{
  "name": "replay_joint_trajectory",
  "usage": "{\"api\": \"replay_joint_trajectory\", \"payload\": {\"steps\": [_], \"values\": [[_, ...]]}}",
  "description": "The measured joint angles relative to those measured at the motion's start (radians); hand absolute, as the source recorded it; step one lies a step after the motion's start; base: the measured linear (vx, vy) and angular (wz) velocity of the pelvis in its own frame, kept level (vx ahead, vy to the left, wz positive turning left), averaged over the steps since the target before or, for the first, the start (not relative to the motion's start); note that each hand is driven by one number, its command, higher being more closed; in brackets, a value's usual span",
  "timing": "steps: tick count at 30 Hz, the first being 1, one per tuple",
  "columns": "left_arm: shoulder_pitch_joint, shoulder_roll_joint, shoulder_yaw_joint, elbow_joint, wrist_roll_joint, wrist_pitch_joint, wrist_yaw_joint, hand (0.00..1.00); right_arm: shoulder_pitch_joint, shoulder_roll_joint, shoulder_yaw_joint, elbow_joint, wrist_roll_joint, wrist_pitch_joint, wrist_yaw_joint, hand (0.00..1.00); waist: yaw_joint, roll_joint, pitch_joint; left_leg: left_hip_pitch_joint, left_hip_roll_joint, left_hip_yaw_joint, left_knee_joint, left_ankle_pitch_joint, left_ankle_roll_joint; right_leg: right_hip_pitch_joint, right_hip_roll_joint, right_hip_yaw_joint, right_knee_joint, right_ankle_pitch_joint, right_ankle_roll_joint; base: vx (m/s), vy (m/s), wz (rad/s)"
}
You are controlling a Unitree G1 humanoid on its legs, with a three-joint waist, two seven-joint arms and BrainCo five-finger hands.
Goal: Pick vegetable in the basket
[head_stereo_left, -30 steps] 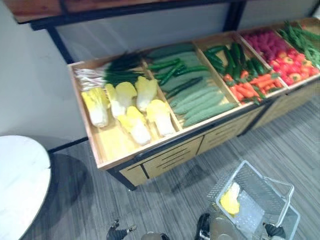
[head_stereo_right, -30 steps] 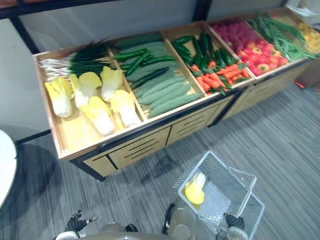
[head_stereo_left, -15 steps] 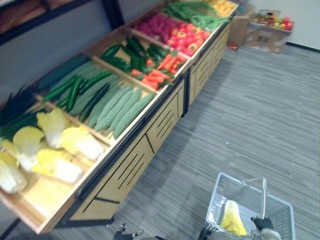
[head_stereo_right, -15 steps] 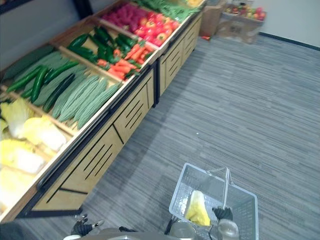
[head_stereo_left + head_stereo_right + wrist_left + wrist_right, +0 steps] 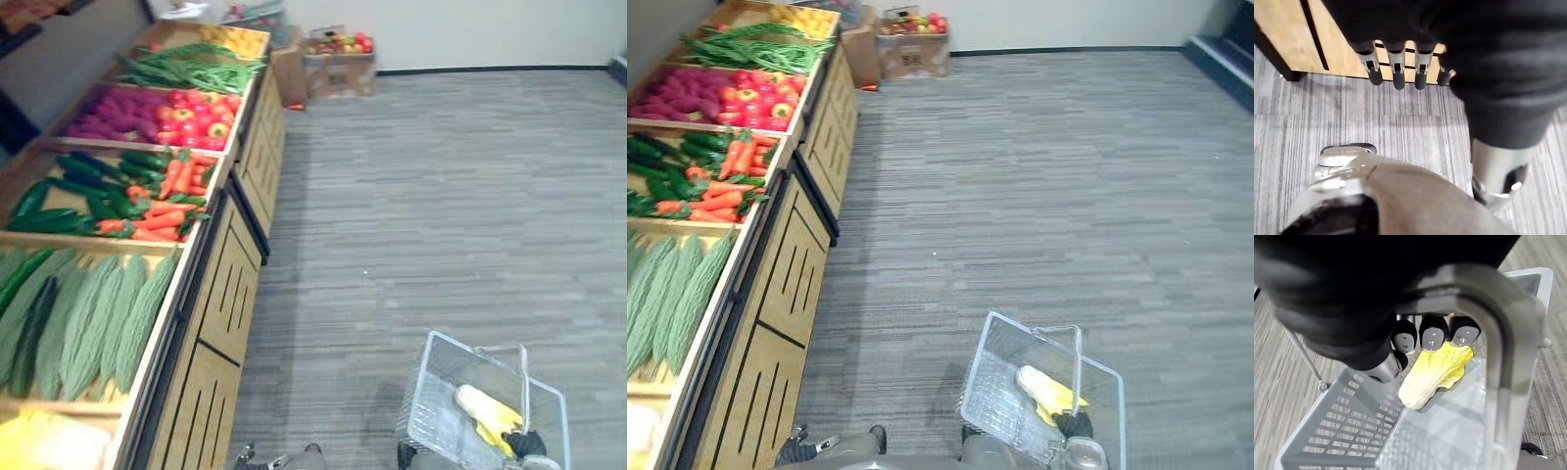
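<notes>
**One cabbage in the basket, next pick to be lined up**

Nearest, at 5 o'clock in the eye views, the basket (image 5: 991, 387) is carried clear of the floor by the right robot hand (image 5: 1432, 335). In the right wrist view, its fingers are seen curled under the handle (image 5: 1498, 362), clenched round it. One cabbage (image 5: 1430, 374) lies inside on the bottom, near the wall on the hand's side, so at least one vegetable is already picked.

At 7 o'clock the left robot hand (image 5: 1396, 73) hangs low beside the desk (image 5: 789, 284). Its fingers are straight and released, and nothing is held in them.

The desk runs from 8 o'clock up to 11 o'clock. Its bins are met in this order going away: gourds (image 5: 676, 294), then carrots (image 5: 720, 191) beside cucumbers (image 5: 656, 157), then red produce (image 5: 759, 98), then beans (image 5: 745, 49). Boxes (image 5: 906, 44) of fruit stand on the floor at 12 o'clock, well apart from the basket.

The step in hand is judged to be carrying, between picks, with the basket held out over open floor at the desk's side. For a further pick, the body would need to be turned towards 9 o'clock so that a bin is faced. The free left robot hand would then be raised over the rim and closed on one vegetable. The basket should be kept level and near the desk, so that the drop is short.
</notes>
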Motion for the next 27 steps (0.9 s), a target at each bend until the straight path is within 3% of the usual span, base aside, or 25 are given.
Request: {"api": "replay_joint_trajectory", "payload": {"steps": [2,5,8,11,13,16,18,21,23,24,25,26,27], "values": [[-0.008,0.017,0.000,0.001,0.001,0.001,0.002,0.00,0.023,0.007,-0.033,0.000,0.007,0.001,-0.003,1.00,-0.013,-0.040,-0.011,0.014,-0.066,0.038,-0.044,0.013,0.038,-0.002,-0.066,0.024,-0.042,0.022,0.026,0.06,0.274,-0.31],[-0.008,0.024,-0.011,0.007,0.001,0.000,0.001,0.00,0.039,0.006,-0.053,0.000,0.017,0.003,-0.008,1.00,-0.014,-0.042,-0.015,0.039,-0.121,0.075,-0.069,0.015,0.064,-0.002,-0.119,0.032,-0.065,0.032,0.041,0.12,0.248,-0.25],[-0.010,0.042,-0.024,0.007,0.002,0.000,0.000,0.00,0.038,0.007,-0.076,-0.003,0.016,0.003,-0.004,1.00,-0.013,-0.041,-0.016,0.065,-0.139,0.093,-0.072,0.007,0.075,-0.008,-0.133,0.030,-0.021,0.020,0.057,0.12,0.132,-0.19],[-0.019,0.044,-0.053,0.017,0.003,0.000,-0.004,0.00,0.029,0.015,-0.079,-0.016,0.017,0.003,-0.005,1.00,-0.005,-0.032,-0.012,0.094,-0.131,0.118,-0.059,-0.008,0.090,-0.096,-0.115,0.031,0.202,-0.012,0.065,0.06,0.049,-0.19],[-0.010,0.047,-0.068,0.018,0.003,0.001,-0.005,0.00,0.020,0.052,-0.085,-0.061,0.029,-0.001,-0.012,1.00,0.007,-0.042,0.011,0.167,-0.132,0.155,-0.066,-0.039,0.119,-0.223,-0.105,0.018,0.538,-0.005,0.054,0.02,0.040,-0.36],[0.004,0.051,-0.066,0.019,0.003,0.002,-0.005,0.00,0.018,0.070,-0.074,-0.079,0.040,-0.001,-0.022,1.00,0.012,-0.059,0.020,0.229,-0.139,0.174,-0.072,-0.069,0.129,-0.291,-0.159,-0.080,0.710,-0.020,0.042,0.05,0.008,-0.18],[0.000,0.044,-0.065,0.019,0.003,0.002,-0.005,0.00,0.004,0.067,-0.074,-0.081,0.040,-0.008,-0.022,1.00,0.010,-0.053,0.021,0.230,-0.120,0.175,-0.076,-0.075,0.122,-0.321,-0.165,-0.158,0.644,-0.035,0.018,0.18,-0.054,-0.08],[-0.019,0.038,-0.064,0.018,0.003,0.003,-0.005,0.00,-0.013,0.066,-0.077,-0.082,0.040,-0.008,-0.022,1.00,0.000,-0.029,0.038,0.226,-0.059,0.169,-0.083,-0.079,0.084,-0.329,-0.124,-0.195,0.365,-0.013,0.036,0.24,-0.138,0.04],[-0.040,0.034,-0.054,0.017,0.003,0.002,-0.005,0.00,-0.010,0.068,-0.078,-0.085,0.040,-0.009,-0.023,1.00,-0.003,-0.036,0.041,0.239,-0.031,0.161,-0.085,-0.103,0.040,-0.326,-0.124,-0.187,0.167,0.043,0.041,0.33,-0.275,0.12],[-0.055,0.033,-0.041,0.018,0.003,0.003,-0.003,0.00,-0.006,0.071,-0.081,-0.087,0.040,-0.008,-0.023,1.00,-0.008,-0.041,0.047,0.262,-0.015,0.151,-0.088,-0.122,0.010,-0.317,-0.129,-0.192,0.126,0.107,0.049,0.39,-0.348,0.23],[-0.064,0.031,-0.028,0.017,0.003,0.003,-0.002,0.00,-0.001,0.070,-0.090,-0.092,0.039,-0.007,-0.023,1.00,-0.015,-0.035,0.046,0.279,0.013,0.141,-0.099,-0.134,0.000,-0.317,-0.115,-0.210,0.170,0.156,0.044,0.46,-0.432,0.32],[-0.087,0.011,-0.022,0.017,0.004,0.001,-0.002,0.00,-0.002,0.070,-0.117,-0.102,0.040,-0.007,-0.023,1.00,-0.021,-0.004,0.043,0.290,0.046,0.134,-0.106,-0.144,0.005,-0.351,-0.087,-0.228,0.272,0.092,0.021,0.48,-0.424,0.22],[-0.093,0.004,-0.022,0.016,0.004,0.000,-0.002,0.00,-0.006,0.074,-0.128,-0.103,0.040,-0.007,-0.024,1.00,-0.014,0.003,0.040,0.290,0.055,0.133,-0.089,-0.135,-0.001,-0.372,-0.081,-0.232,0.322,0.054,0.010,0.40,-0.349,0.07]]}}
